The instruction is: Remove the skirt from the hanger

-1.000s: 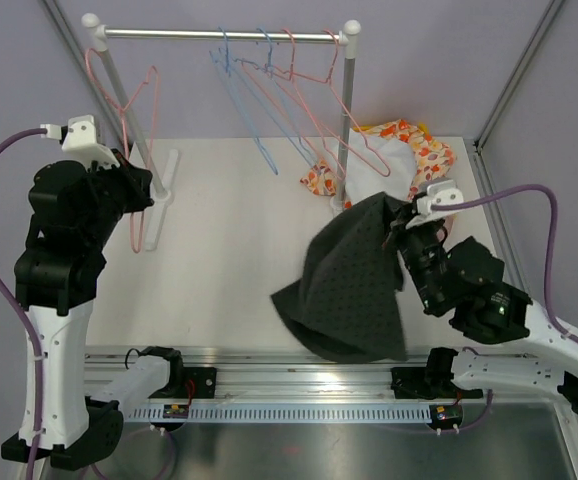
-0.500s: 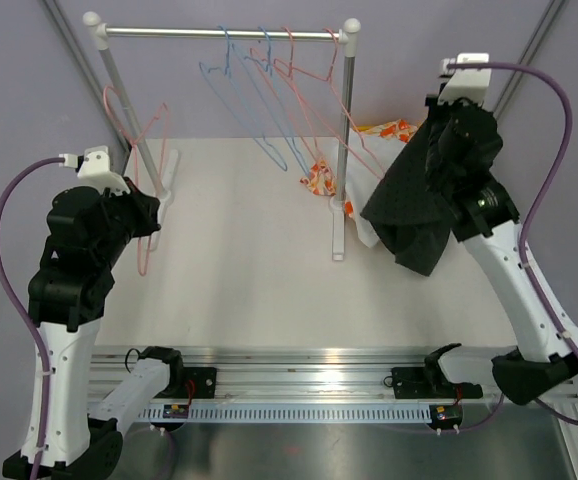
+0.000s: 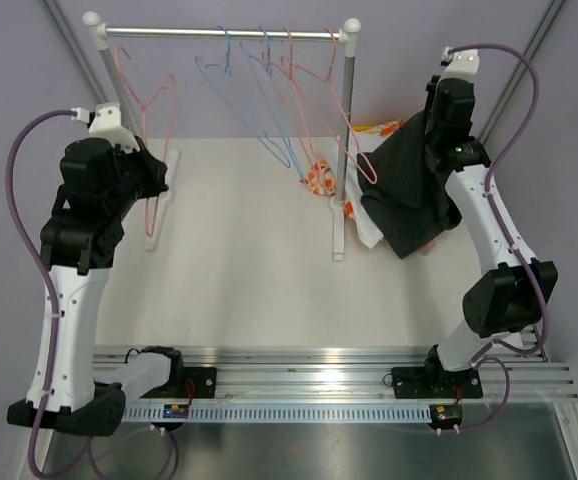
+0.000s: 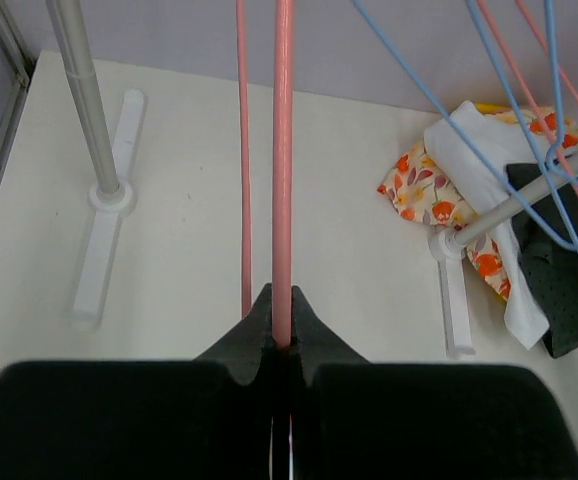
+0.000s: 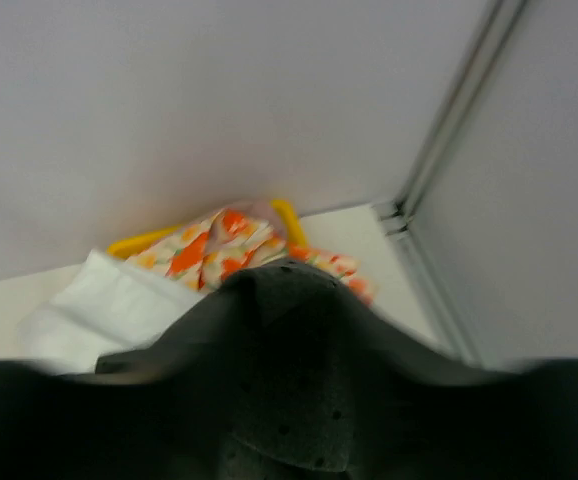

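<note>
Pink wire hanger [image 4: 283,150] stands upright at the left, pinched between the closed fingers of the left gripper [image 4: 281,305], near the left post of the silver clothes rail [image 3: 219,34]. Further right, the dark grey dotted skirt [image 3: 404,195] drapes from the right gripper [image 3: 431,140] onto a heap of orange-flowered and white cloth [image 4: 424,190] on the white table [image 3: 239,250]. The skirt hides that gripper's fingers, so I cannot tell whether they grip.

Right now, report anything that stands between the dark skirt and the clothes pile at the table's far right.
Nothing visible does. The dark skirt hangs from the right arm directly over the clothes pile. Its lower edge appears to lie on the white cloth already. The rack post stands to the skirt's left, not between the two.
</note>
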### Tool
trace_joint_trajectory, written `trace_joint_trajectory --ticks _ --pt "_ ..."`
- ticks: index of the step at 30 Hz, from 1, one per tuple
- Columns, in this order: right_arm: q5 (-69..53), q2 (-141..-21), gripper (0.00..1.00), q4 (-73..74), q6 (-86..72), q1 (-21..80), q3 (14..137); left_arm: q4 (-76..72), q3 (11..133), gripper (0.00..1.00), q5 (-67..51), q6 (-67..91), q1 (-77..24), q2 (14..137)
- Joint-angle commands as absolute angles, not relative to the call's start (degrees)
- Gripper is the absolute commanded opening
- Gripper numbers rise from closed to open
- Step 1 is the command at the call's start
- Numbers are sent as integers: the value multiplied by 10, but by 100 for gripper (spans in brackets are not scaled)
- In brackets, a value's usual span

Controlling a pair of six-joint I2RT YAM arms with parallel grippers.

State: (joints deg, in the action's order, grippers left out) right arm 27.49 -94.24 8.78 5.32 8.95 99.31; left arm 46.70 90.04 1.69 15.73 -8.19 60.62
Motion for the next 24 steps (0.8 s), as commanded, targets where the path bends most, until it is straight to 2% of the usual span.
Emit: trace_joint_trajectory --ticks 1,2,9,15,19,24 --pt "181 -892 80 73 -45 90 868 400 984 0 7 134 -80 667" --pt "171 -881 99 69 -61 90 838 401 1000 0 6 132 -80 683" --pt "54 -744 99 30 -185 91 566 391 1138 0 -11 128 -80 815" --pt "28 -635 100 27 -193 98 431 379 1201 0 -22 134 -80 931" --pt "11 -607 100 35 -213 105 424 402 1224 0 -17 164 -80 964" --pt "6 -592 99 42 -213 112 432 381 1115 0 -7 176 -91 905"
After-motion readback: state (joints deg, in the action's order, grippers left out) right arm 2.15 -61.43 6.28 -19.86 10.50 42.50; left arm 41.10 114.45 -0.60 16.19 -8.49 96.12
